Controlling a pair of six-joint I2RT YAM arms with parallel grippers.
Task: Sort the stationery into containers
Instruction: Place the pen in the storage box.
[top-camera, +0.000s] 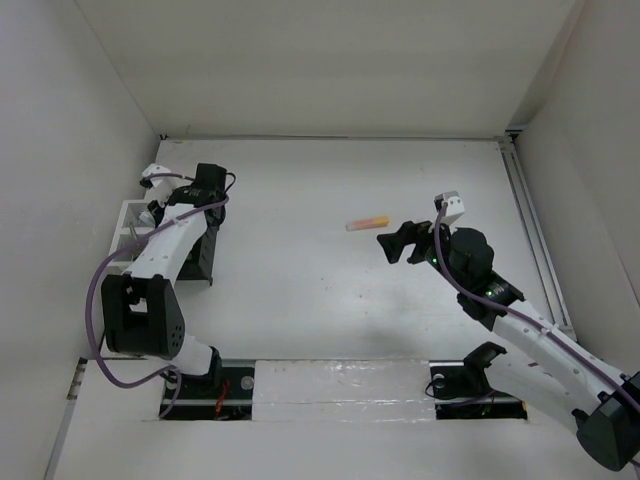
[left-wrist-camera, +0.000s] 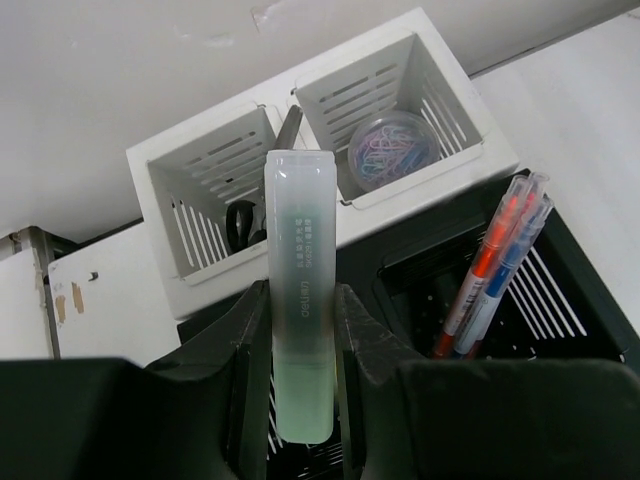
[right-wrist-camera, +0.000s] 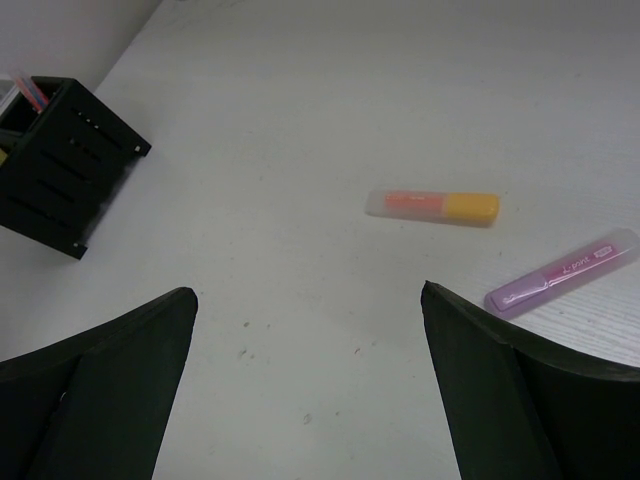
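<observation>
Green highlighter (left-wrist-camera: 299, 230): clamped in left gripper (left-wrist-camera: 300, 320), over black organiser (left-wrist-camera: 430, 225) and white organiser (left-wrist-camera: 200, 160). Orange highlighter (right-wrist-camera: 433, 207), purple highlighter (right-wrist-camera: 562, 272): lying near each other on surface (right-wrist-camera: 300, 100), before right gripper (right-wrist-camera: 308, 295), spread wide, empty.

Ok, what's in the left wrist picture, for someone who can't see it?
The left hand grips a pale green highlighter over a white box and a black box. The white one holds black-handled scissors in one side and a round tub of paper clips in the other. The black one holds orange and blue pens.
</observation>
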